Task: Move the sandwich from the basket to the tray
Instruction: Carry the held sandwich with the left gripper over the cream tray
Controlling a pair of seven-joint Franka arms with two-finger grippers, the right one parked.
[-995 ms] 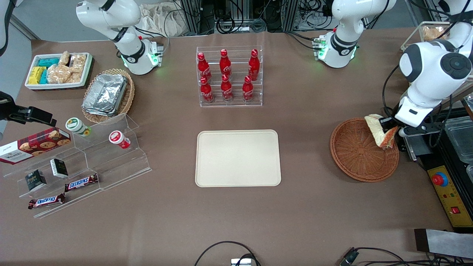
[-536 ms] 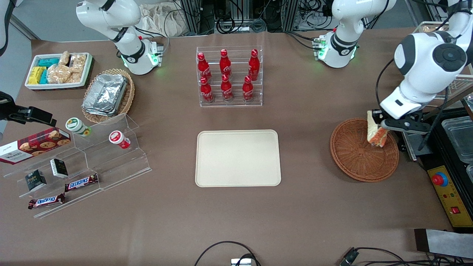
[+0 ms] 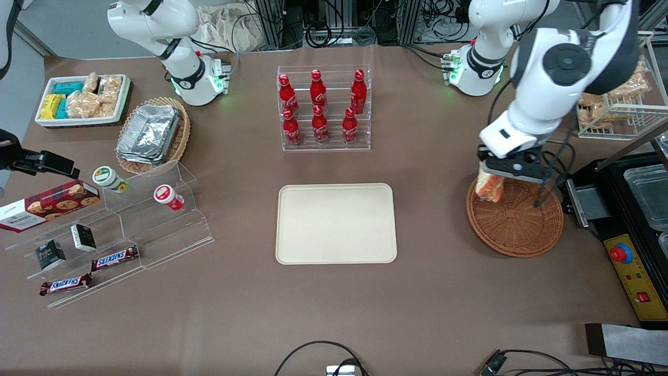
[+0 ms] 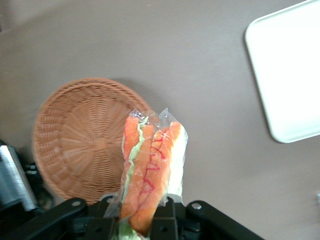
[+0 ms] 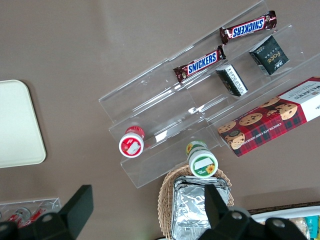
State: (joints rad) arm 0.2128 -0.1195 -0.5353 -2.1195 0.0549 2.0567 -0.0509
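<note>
A: Gripper [image 3: 493,177] status?

B: Left arm's two-finger gripper is clamped on the clear-wrapped triangular sandwich wedge of pale bread with orange-red filling [image 3: 490,187]. Wrist view shows the sandwich [image 4: 150,170] pinched at one end between the black fingers [image 4: 165,220], cut edge pointing away from the gripper.

A: Position relative to the gripper?

B: Round reddish-brown woven wicker basket [image 3: 516,224] sits below it; the gripper hangs over the basket's rim on the side toward the parked arm. Sandwich is off the wicker. Flat cream-beige rectangular plastic tray [image 3: 336,223] lies well apart from the gripper, toward the parked arm's end of the brown table [image 3: 334,303].
</note>
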